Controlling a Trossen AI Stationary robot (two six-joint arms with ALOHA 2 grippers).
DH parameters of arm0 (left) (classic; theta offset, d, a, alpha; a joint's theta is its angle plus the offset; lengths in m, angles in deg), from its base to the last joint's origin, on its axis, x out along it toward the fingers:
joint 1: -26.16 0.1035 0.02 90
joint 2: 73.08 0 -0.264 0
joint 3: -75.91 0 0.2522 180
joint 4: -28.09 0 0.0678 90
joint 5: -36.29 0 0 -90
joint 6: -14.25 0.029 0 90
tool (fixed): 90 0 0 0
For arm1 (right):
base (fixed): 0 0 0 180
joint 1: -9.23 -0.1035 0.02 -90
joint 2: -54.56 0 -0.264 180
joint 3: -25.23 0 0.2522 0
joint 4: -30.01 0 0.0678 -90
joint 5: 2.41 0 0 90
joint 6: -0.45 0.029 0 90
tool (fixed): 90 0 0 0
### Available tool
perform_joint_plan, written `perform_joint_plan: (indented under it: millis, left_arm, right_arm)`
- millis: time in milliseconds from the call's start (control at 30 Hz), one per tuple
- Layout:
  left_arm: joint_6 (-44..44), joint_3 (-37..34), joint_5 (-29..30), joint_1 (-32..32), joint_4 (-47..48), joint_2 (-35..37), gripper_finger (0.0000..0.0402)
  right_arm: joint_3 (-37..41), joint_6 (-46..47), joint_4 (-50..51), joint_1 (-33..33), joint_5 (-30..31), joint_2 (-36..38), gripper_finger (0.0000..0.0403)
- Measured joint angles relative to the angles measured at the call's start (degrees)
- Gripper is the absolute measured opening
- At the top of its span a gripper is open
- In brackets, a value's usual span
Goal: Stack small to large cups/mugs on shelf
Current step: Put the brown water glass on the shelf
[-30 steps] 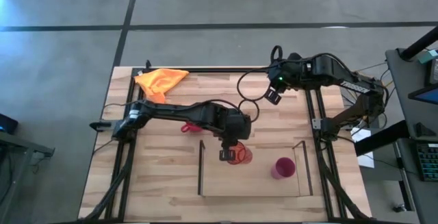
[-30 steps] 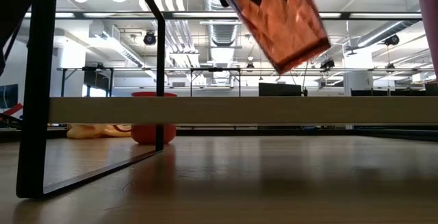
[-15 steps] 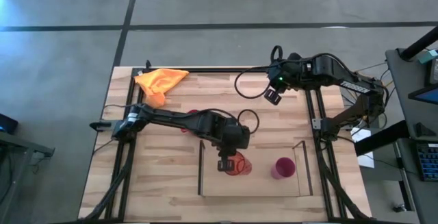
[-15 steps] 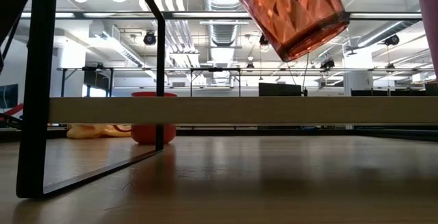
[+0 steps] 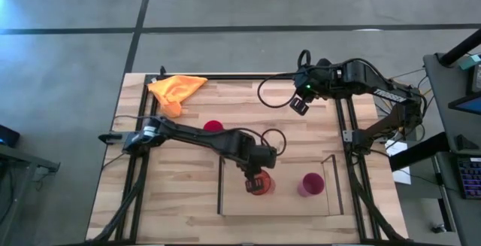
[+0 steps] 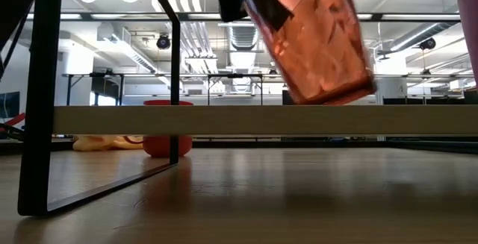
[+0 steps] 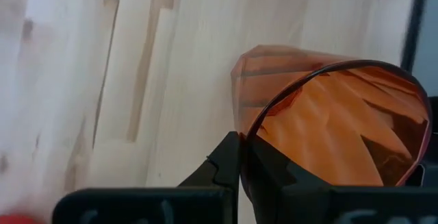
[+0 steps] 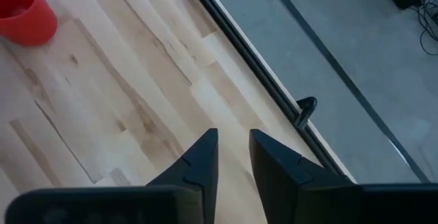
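Observation:
My left gripper [image 5: 258, 181] is shut on the orange cup with dark lines [image 5: 260, 186] over the shelf [image 5: 285, 201], a light board with dark end panels. In the low view the orange cup [image 6: 314, 39] hangs above the board, slightly tilted. The magenta tumbler [image 5: 310, 184] stands on the shelf's right part. The red mug [image 5: 213, 126] stands on the tabletop beyond the shelf; the low view shows the red mug [image 6: 166, 143] behind the board. My right gripper [image 5: 299, 106] waits open near the table's far right edge. My left gripper holds the orange cup by its rim [image 7: 248, 129], one finger [image 7: 229, 159] outside the wall and one inside. It comes from above, pointing down. The cup hangs lifted clear of the shelf board, mouth up and slightly tilted.
A yellow-orange cloth [image 5: 176, 89] lies at the table's far left corner. The shelf's left panel [image 6: 37, 95] and right panel [image 5: 331, 182] stand upright at its ends. Bare board lies between the held cup and the tumbler. The right wrist view shows the red mug [image 8: 24, 11].
My left gripper has carried the orange cup toward the table's near edge, farther over the shelf, and lowered it a little. The cup has turned from strongly tilted to nearly upright. As the arm moved off, the red mug came into sight from above.

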Motion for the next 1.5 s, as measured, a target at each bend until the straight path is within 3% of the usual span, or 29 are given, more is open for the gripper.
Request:
perform_joint_plan:
  millis: [267,900,1200,1500]
  left_arm:
    - [-5.1,-0.7,0.3,-1.3,0.4,0.2,0.0]
    - [-5.4,-3.7,-2.3,-1.9,-4.0,0.3,0.0]
    - [-5.4,-3.6,-2.3,-1.9,-5.6,0.3,0.0035]
    - [-5.3,-3.5,-2.3,-1.5,-9.2,0.3,0.0038]
  right_arm:
    - [0.0,0.0,0.0,0.0,0.0,0.0,0.0079]
    - [0.0,0.0,0.0,0.0,0.0,0.0,0.0075]
    - [0.0,0.0,-0.1,0.0,0.0,0.0,0.0081]
    - [0.0,1.3,-0.2,0.0,0.0,0.0,0.0081]
